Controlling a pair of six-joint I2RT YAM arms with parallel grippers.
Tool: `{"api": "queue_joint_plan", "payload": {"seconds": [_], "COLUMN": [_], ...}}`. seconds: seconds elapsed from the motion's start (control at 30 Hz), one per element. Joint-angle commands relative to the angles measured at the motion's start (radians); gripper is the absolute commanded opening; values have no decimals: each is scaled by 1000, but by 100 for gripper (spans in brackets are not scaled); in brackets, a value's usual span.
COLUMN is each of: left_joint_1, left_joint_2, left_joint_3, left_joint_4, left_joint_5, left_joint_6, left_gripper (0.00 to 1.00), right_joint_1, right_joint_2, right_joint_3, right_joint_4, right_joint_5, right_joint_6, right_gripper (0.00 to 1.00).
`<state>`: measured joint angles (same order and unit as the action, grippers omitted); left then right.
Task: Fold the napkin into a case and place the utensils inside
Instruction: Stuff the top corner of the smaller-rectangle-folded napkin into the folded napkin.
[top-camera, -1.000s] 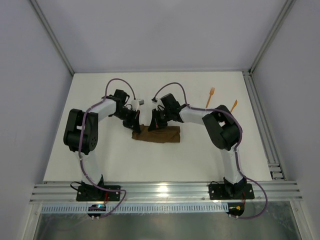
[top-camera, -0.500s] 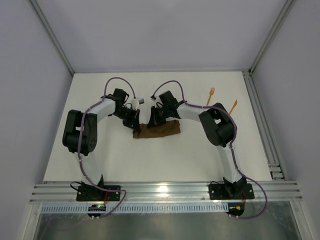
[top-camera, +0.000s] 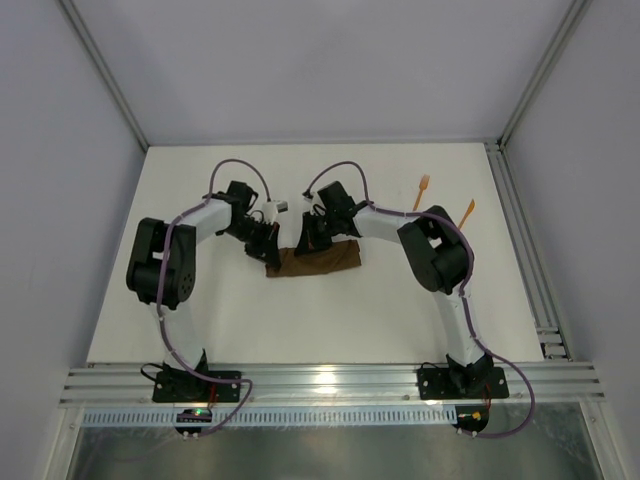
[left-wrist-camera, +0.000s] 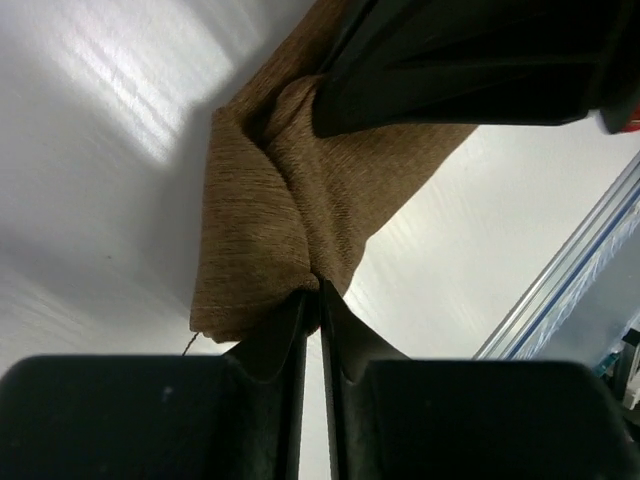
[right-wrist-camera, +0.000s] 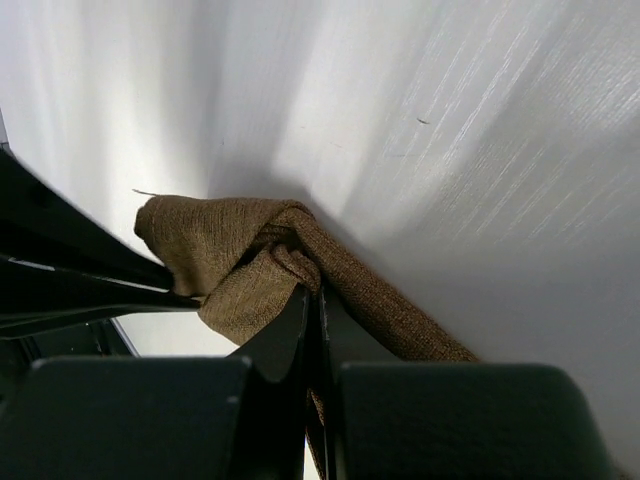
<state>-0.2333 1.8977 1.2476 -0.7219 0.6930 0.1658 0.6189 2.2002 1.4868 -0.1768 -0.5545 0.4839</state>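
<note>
Creases are shown by the brown, coarse-woven napkin (top-camera: 318, 260), laid as a bunched strip near the middle of the worktop (top-camera: 330, 320). Its left end is clamped by the left end effector (top-camera: 268, 243), its far edge by the right end effector (top-camera: 305, 243).

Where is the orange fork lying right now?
In the top view, the orange fork lies on the table's far right part, beyond the right arm, beside the other orange utensil, apart from the napkin.

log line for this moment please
phase: folding | left end effector: shut on napkin | right end effector: shut on napkin | utensils: untouched, far right
</note>
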Motion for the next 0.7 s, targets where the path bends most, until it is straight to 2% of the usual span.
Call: {"api": "queue_joint_plan", "payload": {"seconds": [0.0, 0.2, 0.43, 0.67], "left_joint_1": [5, 6, 8, -29], "left_joint_2": [32, -61, -205, -207], "left_joint_3": [-43, -25, 49, 56], "left_joint_4": [-14, -31, -120, -73], "left_joint_5": [-39, -73, -138, -257], "left_joint_6": [14, 15, 31, 52], "left_gripper": [11, 32, 37, 34], "right_joint_1": [-5, -7, -5, -4], "right_joint_2": [-8, -23, -13, -14], "right_joint_3": [-8, -28, -17, -17], "right_joint_4": [-9, 16, 13, 19], "right_joint_5": [93, 100, 81, 70], "right_joint_6": [22, 42, 42, 44], "right_gripper": [3, 3, 3, 3]}}
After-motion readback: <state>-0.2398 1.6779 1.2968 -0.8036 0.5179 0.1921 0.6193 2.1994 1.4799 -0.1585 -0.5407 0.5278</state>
